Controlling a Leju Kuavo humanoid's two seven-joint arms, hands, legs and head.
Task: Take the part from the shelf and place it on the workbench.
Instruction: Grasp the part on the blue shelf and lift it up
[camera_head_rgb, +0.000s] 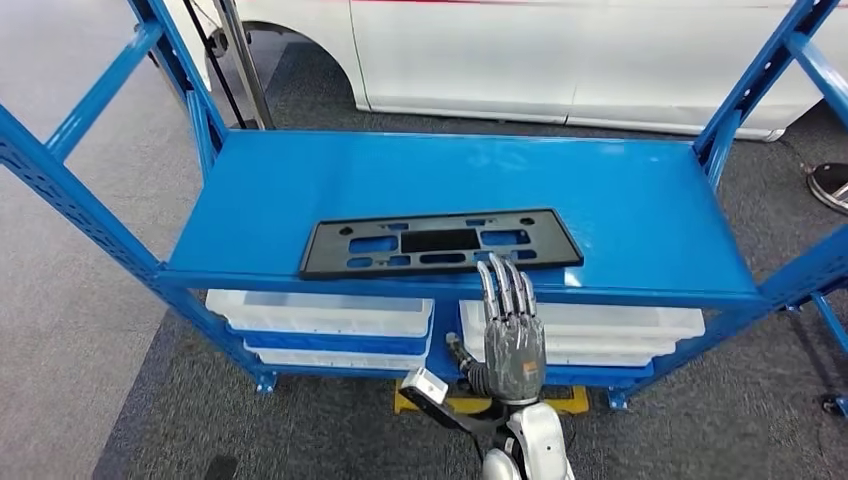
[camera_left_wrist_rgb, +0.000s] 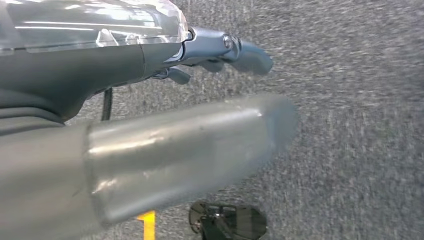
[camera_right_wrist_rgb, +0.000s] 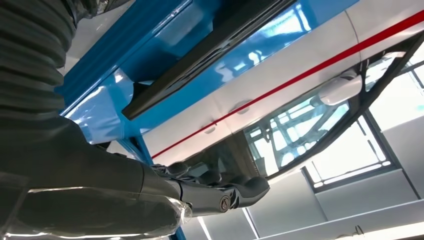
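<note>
On the blue shelf (camera_head_rgb: 640, 210), near its front edge, lies the part (camera_head_rgb: 440, 243), a flat black plastic panel with several cut-outs. It looks light and thin, fairly stiff but likely to flex along its length, and smooth enough to slip. The right hand (camera_head_rgb: 513, 335) sits just before the front edge, its fingers (camera_head_rgb: 505, 285) straight, close together and empty. A hold on the near long edge, toward the middle, seems best. Whether the left hand's (camera_left_wrist_rgb: 220, 50) fingers are spread or curled cannot be told.
</note>
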